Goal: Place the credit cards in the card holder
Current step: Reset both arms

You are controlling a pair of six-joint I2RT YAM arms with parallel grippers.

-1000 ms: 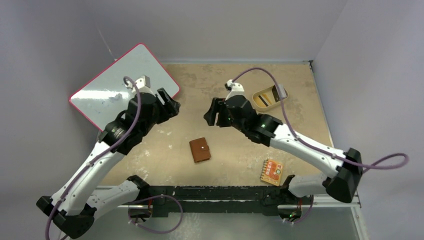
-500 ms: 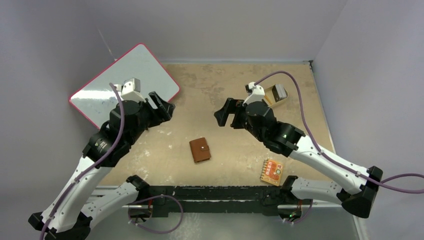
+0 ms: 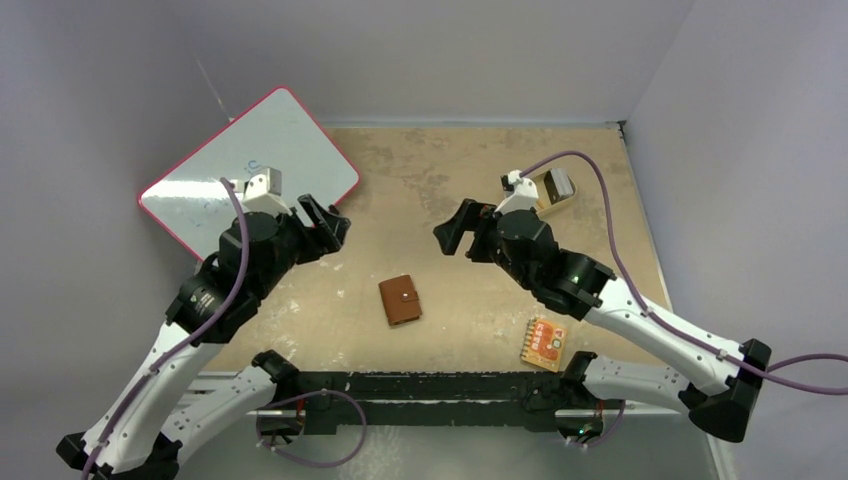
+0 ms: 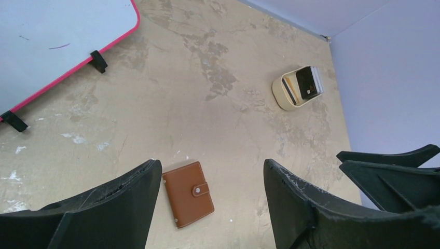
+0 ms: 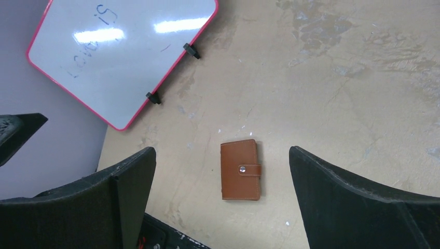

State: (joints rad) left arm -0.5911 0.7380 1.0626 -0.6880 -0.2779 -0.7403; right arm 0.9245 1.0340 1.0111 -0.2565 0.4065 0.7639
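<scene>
**Task items.** The small brown leather folding card holder [image 3: 400, 301] is lying flat on the mottled tan bench [image 3: 420, 170]. Its snap tab is fastened. It is sitting near the front edge, between the two arms. The thin black credit cards [image 4: 308, 83] are sitting in a tan oval dish [image 4: 283, 97] at the far right of the bench, well apart from the holder. How many cards there are cannot be told from these views; there may be two or more.

**Arms.** The left pincer [image 3: 326, 222] is hovering above the bench with its jaws spread wide, pinching nothing. The right pincer [image 3: 455, 226] is hanging in the air opposite it, jaws also spread wide and empty.

**Other items.** A white board with a pink-red rim [image 3: 250, 150] is sitting at the far left of the bench. An orange-red patterned spiral notebook [image 3: 545, 343] is lying near the front right edge.
</scene>
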